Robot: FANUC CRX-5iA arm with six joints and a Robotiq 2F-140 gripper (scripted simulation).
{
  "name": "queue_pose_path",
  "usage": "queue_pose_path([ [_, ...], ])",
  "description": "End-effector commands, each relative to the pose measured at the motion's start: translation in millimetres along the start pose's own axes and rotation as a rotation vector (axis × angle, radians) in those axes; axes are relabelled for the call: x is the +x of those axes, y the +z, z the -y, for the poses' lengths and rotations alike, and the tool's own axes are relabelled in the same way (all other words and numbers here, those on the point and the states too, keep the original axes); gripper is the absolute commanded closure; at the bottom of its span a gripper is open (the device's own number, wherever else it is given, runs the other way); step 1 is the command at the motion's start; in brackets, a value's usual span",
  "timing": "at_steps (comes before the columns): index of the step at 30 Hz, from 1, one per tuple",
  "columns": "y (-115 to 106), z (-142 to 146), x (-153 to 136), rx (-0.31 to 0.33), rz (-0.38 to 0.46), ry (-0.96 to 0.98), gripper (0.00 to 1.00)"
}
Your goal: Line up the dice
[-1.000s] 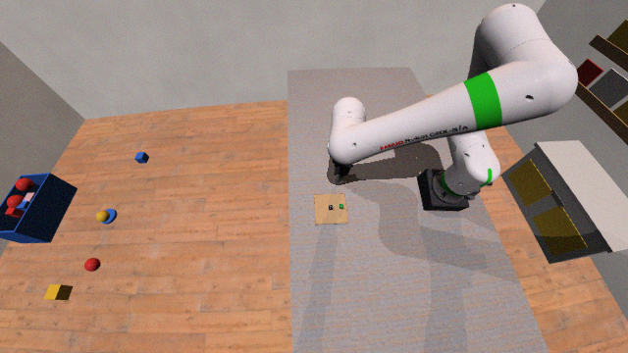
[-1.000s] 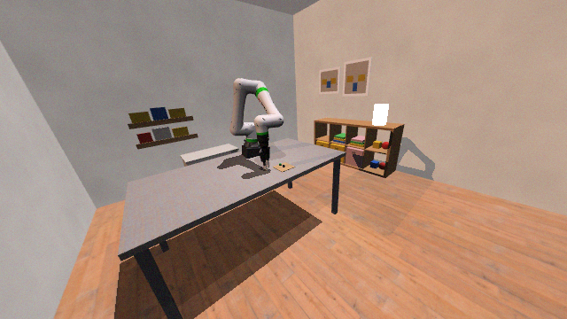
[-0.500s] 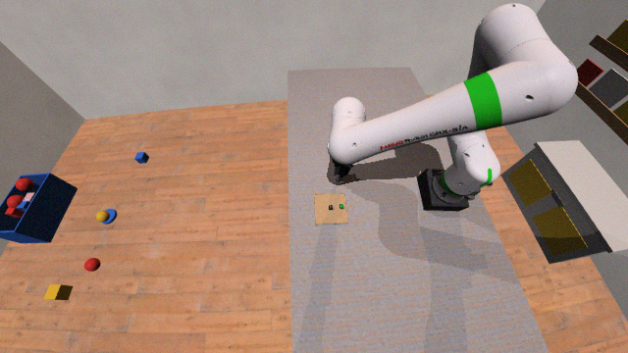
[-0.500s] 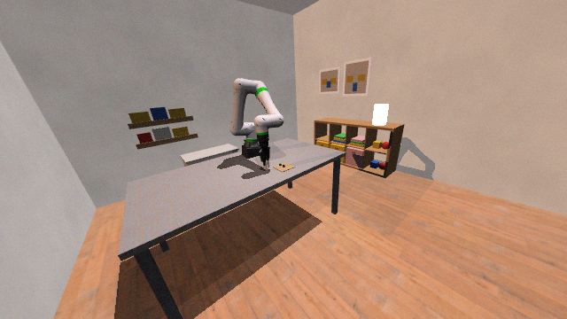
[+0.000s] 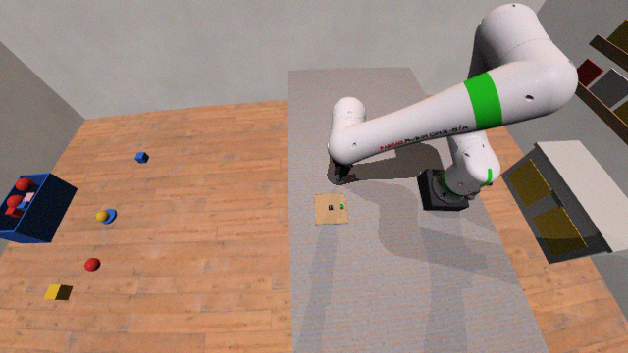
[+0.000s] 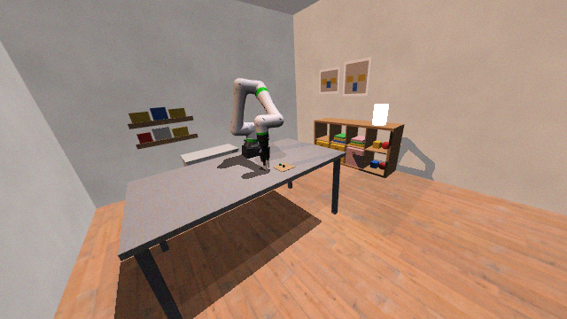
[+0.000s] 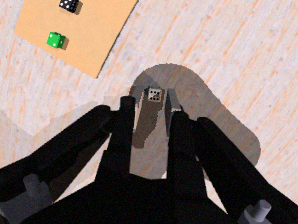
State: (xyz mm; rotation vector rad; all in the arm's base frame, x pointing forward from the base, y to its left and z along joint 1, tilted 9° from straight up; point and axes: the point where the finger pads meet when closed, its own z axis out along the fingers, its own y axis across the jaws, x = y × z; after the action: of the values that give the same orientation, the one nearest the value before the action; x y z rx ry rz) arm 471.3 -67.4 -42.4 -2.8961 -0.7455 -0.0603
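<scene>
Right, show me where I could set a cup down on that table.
Roomiest looks the table beyond the mat, on its side away from the gripper. Crowded: between mat and gripper, where the white die sits.

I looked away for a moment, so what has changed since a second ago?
Nothing visibly changed: the gripper and arm look the same, and the green die and black die stayed on the mat.
</scene>
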Motion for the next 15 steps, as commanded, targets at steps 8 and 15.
queue_pose_path([
  [8, 0.6, -0.2, 0.1, 0.0, 0.0, 0.0, 0.81],
  [15, 7.0, -0.2, 0.1, 0.0, 0.0, 0.0, 0.81],
])
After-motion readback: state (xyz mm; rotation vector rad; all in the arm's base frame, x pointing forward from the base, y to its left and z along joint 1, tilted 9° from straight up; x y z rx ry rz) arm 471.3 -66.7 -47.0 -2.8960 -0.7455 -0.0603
